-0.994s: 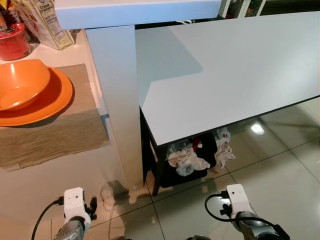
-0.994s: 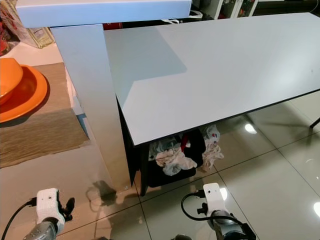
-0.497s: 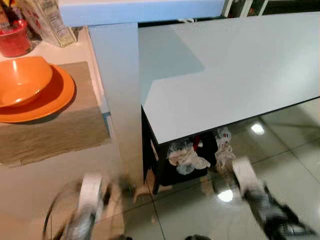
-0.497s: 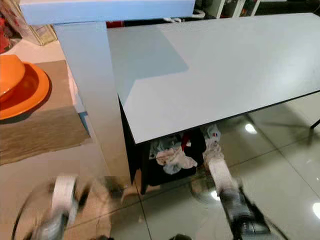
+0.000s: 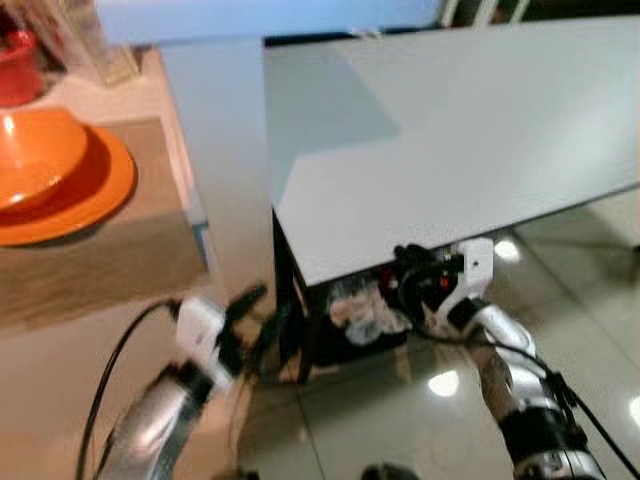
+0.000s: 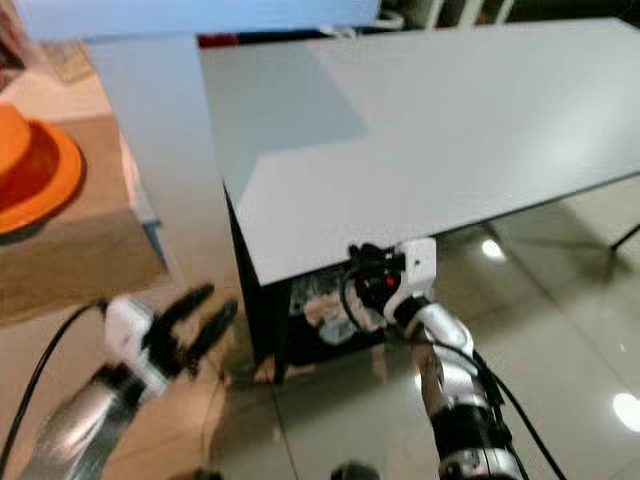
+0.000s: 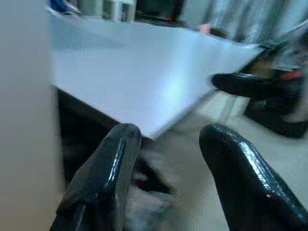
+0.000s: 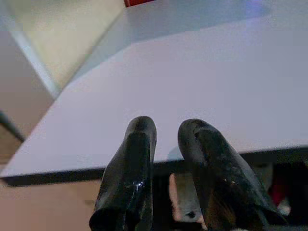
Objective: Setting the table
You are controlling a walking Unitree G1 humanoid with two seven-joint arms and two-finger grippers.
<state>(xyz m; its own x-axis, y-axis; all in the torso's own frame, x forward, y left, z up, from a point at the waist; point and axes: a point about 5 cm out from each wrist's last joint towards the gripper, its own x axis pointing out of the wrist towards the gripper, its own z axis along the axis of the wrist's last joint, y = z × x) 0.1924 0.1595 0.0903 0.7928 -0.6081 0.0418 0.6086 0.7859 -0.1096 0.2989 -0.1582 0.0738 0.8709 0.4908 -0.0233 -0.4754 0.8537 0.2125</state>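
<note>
An orange bowl [image 5: 35, 160] sits in an orange plate [image 5: 100, 195] on a woven placemat [image 5: 120, 260], on the beige counter at the left. The bare grey table [image 5: 450, 130] stretches to the right. My left gripper [image 5: 272, 305] is raised low beside the counter's front, between counter and table; its fingers [image 7: 110, 168] stand open on nothing. My right gripper [image 5: 398, 270] hovers at the table's near edge, fingers [image 8: 139, 144] a narrow gap apart and empty, pointing over the tabletop.
Under the table a dark rack holds crumpled plastic bags. A pale blue-white post [image 5: 215, 130] stands between counter and table. A red container [image 5: 20, 70] stands at the counter's back. Glossy tiled floor [image 5: 570, 300] lies to the right.
Both arms have swung up from hanging low. The right gripper has risen to the table's near edge, the left up beside the counter. The view has shifted slightly.
</note>
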